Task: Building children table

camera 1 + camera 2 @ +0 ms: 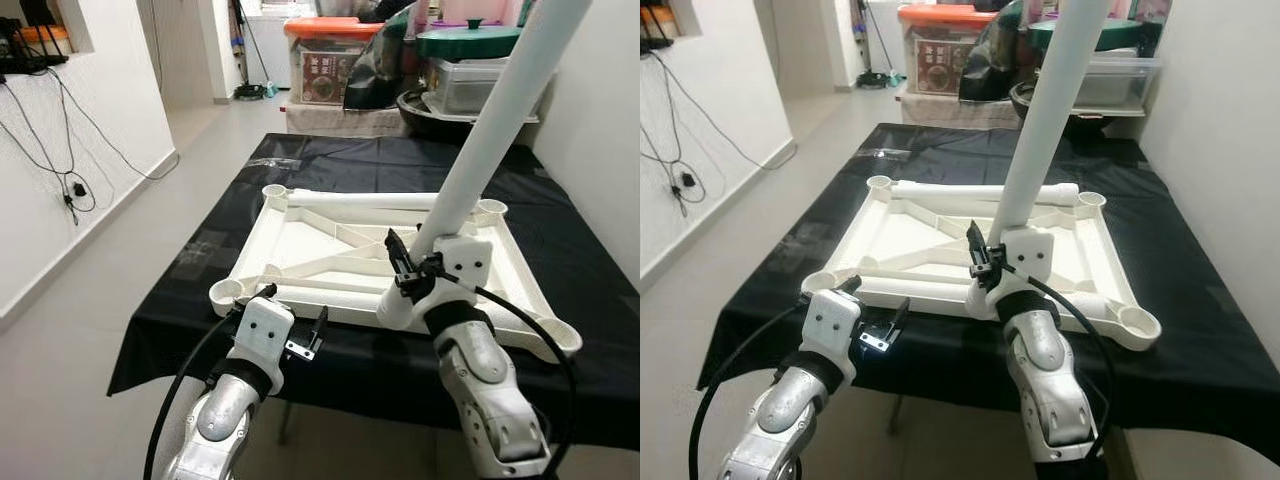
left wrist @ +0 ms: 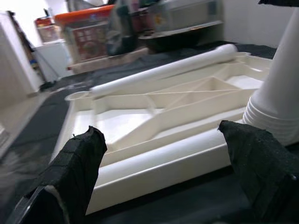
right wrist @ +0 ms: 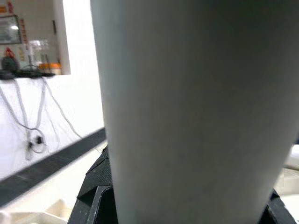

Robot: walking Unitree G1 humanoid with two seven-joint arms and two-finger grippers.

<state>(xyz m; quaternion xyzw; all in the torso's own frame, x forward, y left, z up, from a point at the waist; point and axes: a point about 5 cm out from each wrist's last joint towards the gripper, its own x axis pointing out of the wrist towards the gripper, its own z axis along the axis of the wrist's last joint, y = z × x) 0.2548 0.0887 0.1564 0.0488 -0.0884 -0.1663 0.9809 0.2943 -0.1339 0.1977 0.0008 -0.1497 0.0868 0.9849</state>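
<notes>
**Robot holds a table leg over the upside-down table top**

Table top point(image 1: 300, 245), white and plastic, lies upside down on a black cloth point(image 1: 330, 160) that covers a table. Ribs cross its underside, and there is a round socket at each corner. One white leg point(image 1: 360, 200) lies along the far edge of the table top. Another leg point(image 1: 320, 298) lies along the near edge.

The right gripper point(image 1: 415, 262) is closed around a third long white leg point(image 1: 490, 130). It holds the leg near its lower end. The leg leans up and away to the right, and its lower end point(image 1: 395, 310) sits over the near edge of the table top. In the right wrist view the leg point(image 3: 187, 107) is very close, with the black fingers point(image 3: 96, 196) on both sides of it.

The left gripper point(image 1: 318, 330) is just in front of the near edge of the table top, over the cloth. Its two black fingers point(image 2: 79, 163) are spread wide apart and hold nothing.

Behind the table are storage boxes, one with an orange lid point(image 1: 330, 28) and one with a green lid point(image 1: 468, 40). Black cables point(image 1: 60, 130) hang down the white wall on the left.
</notes>
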